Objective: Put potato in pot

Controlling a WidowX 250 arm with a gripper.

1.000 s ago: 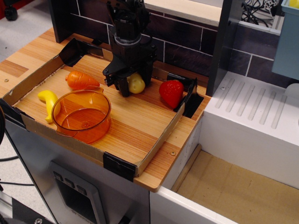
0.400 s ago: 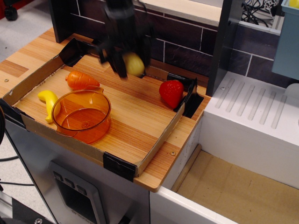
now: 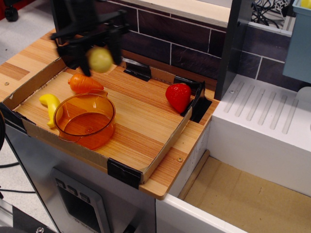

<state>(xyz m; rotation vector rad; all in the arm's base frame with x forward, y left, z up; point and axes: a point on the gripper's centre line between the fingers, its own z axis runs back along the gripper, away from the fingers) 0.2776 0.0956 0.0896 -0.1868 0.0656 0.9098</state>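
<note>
My black gripper (image 3: pixel 99 59) is shut on the pale yellow-green potato (image 3: pixel 100 59) and holds it in the air above the back left of the wooden tray, blurred by motion. The translucent orange pot (image 3: pixel 85 120) stands empty at the tray's front left, below and a little in front of the potato. The potato hangs above the orange carrot (image 3: pixel 84 83), apart from it.
A yellow banana (image 3: pixel 51 105) lies left of the pot. A red strawberry (image 3: pixel 178 96) stands at the tray's right side. The cardboard tray wall (image 3: pixel 165 146) rims the board. A dark tiled wall stands behind, a white drainer (image 3: pixel 265 116) to the right.
The gripper has lifted the potato off the tray floor and carried it up and to the left, from the back middle to above the carrot.
</note>
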